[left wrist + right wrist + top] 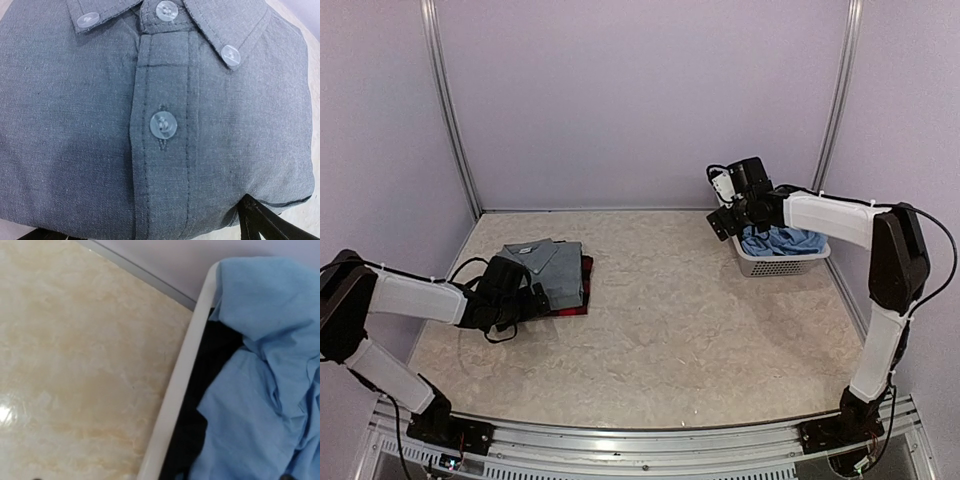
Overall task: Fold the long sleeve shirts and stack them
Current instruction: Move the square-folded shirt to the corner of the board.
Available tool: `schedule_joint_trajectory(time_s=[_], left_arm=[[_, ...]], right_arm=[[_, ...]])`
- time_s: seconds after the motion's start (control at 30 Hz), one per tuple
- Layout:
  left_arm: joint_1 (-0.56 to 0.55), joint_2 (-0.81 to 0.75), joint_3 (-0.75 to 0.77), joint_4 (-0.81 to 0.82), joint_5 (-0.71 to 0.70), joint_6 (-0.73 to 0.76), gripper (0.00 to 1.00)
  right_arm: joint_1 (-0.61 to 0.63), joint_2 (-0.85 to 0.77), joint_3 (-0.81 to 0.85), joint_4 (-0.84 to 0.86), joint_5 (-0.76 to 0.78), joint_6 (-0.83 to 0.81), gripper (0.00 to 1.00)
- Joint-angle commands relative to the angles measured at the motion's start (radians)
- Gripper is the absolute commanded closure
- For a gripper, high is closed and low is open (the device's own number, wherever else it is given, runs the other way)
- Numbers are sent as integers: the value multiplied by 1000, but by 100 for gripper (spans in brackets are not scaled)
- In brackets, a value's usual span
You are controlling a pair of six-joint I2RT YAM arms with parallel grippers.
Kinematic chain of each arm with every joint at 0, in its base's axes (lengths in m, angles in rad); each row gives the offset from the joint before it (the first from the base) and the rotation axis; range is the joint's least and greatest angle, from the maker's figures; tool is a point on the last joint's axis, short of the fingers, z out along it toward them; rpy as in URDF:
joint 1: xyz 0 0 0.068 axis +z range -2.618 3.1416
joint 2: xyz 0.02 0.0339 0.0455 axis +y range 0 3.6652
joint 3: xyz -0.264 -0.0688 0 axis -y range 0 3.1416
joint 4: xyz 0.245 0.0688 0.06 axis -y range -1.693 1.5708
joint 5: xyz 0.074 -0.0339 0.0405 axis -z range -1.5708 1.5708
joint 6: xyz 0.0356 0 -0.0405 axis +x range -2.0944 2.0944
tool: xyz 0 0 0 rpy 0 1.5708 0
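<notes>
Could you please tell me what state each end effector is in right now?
Left end effector: open, holding nothing, at the folded grey cloth shirt.
Right end effector: open, holding nothing.

The beige marbled table (700, 320) carries a folded red-and-black plaid shirt (586, 290) lying flat just ahead of the left hand (540, 297). A white mesh basket (785, 266) stands on the table just beside the right hand (723, 228), slightly below it.

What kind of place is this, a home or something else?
Probably a robot test cell, not a home: plain walls on metal posts enclose one table, two robot arms are bolted at its near edge, and a white basket holds a light blue shirt.
</notes>
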Motion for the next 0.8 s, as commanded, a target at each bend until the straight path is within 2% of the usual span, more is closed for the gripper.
schedule_joint_trajectory(time_s=[0.0, 0.17, 0.3, 0.43, 0.6, 0.77], left_arm=[[32, 129, 133, 73, 5, 110, 1], [3, 93, 134, 45, -24, 88, 1], [-107, -10, 119, -1, -111, 68, 1], [-202, -30, 184, -33, -153, 83, 1], [-232, 110, 358, -110, -229, 183, 1], [-247, 333, 561, -178, -279, 281, 1]], right_arm=[[14, -80, -37, 9, -15, 26, 0], [22, -139, -104, 14, -55, 62, 0], [28, -182, -152, 26, -104, 92, 0], [32, -202, -165, 27, -129, 112, 1], [38, -208, -170, 30, -174, 132, 1], [43, -209, -174, 18, -179, 136, 0]])
